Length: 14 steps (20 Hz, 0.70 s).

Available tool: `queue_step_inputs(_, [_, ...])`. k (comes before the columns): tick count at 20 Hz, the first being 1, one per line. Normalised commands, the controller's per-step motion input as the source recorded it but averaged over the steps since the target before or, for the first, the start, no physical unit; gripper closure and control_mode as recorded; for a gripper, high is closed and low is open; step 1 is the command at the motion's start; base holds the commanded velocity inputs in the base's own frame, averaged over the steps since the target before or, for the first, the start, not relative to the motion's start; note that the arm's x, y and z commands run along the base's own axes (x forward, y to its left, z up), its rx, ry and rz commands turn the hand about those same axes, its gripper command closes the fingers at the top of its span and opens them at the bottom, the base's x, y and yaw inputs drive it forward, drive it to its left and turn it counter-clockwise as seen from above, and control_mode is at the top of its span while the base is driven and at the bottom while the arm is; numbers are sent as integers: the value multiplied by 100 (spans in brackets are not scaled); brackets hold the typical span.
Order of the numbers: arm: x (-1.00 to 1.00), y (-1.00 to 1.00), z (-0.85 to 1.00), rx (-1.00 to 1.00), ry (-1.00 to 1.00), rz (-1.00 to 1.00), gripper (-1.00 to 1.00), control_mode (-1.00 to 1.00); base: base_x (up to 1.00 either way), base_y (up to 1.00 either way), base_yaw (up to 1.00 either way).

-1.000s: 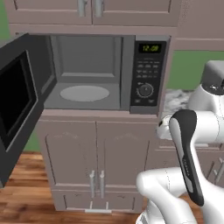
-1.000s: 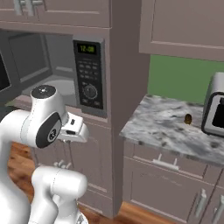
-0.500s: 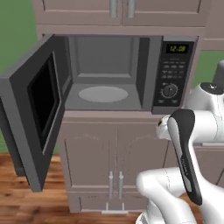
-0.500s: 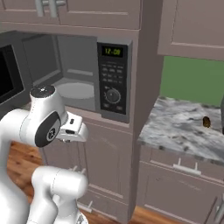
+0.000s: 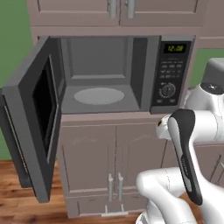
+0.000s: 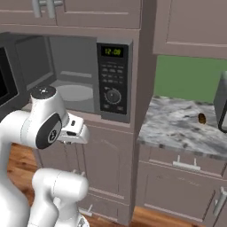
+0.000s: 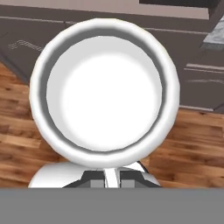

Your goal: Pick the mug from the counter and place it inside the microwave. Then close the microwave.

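Observation:
The white mug (image 7: pixel 105 94) looms large in the hand view, seen from above with its round rim and pale inside facing the camera. My gripper (image 7: pixel 111 177) is shut on the mug's handle at the near side, over wooden floor and cabinet fronts. The microwave (image 5: pixel 173 74) stands open in its cabinet niche, its door (image 5: pixel 33 122) swung out to the left and its glass turntable (image 5: pixel 99 95) bare. It also shows as the microwave (image 6: pixel 113 80) in the right base view. The marbled counter (image 6: pixel 181 128) lies to the microwave's right.
A small brown oblong object (image 6: pixel 201 118) lies on the counter near a grey box appliance (image 6: pixel 221 104) at the right edge. Cabinet doors (image 5: pixel 105 162) sit below the microwave, upper cabinets above. The open door juts out into the room over the wooden floor (image 5: pixel 17 205).
Both base views have shifted with the base: the microwave now sits nearer the middle of the left view and further right in the right view. The arm's pose looks unchanged.

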Motion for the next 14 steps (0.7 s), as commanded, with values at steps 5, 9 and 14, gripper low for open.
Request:
queue_step_inputs(5, [0, 0, 0, 0, 0, 0, 100, 100, 0, 35, -26])
queue_step_inputs(9, [0, 0, 0, 0, 0, 0, 100, 100, -4, 44, -19])
queue_step_inputs(14, [0, 0, 0, 0, 0, 0, 100, 100, -11, 45, -6])
